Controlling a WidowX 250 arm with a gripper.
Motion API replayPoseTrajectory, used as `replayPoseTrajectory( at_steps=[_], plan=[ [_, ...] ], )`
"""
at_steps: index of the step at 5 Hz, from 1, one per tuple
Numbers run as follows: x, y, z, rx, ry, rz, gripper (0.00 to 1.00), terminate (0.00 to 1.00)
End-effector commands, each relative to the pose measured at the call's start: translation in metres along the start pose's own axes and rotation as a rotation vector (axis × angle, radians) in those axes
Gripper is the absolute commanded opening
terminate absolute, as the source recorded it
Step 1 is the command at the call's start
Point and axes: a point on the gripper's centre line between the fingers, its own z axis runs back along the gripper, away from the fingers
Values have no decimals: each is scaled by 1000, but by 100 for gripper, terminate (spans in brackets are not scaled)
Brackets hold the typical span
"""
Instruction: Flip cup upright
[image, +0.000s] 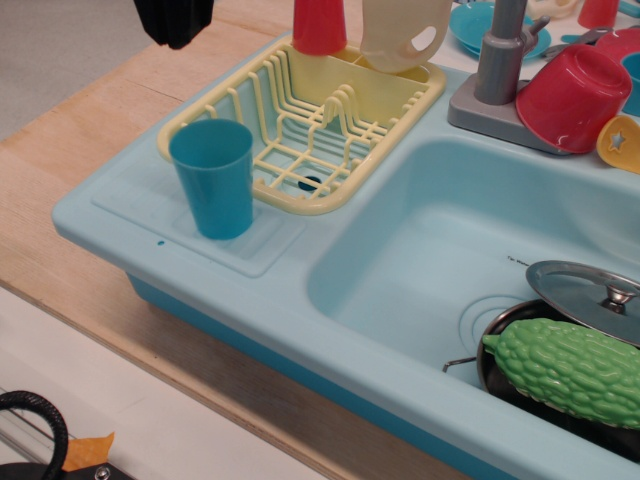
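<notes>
Standing vertical, mouth up, the blue cup (212, 177); pincer (174, 22) state unclear, touching nothing.

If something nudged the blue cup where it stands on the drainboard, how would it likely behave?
The blue cup looks like thin, smooth plastic, so probably light and easy to slide. It stands on its narrower base with the wide mouth up, so a push near the rim may tip it. On its side, the taper would likely roll it in a curve.

Blue cup (213, 178) upright on drainboard
</notes>
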Motion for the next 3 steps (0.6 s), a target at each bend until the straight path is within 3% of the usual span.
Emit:
replayPoseTrajectory(
  at_steps=[1, 2, 3],
  plan=[
    [-4, 9, 5, -56, -18, 21, 0, 0],
    [-4, 9, 5, -56, -18, 21, 100, 0],
    [-4, 9, 5, -56, -18, 21, 100, 100]
  ],
)
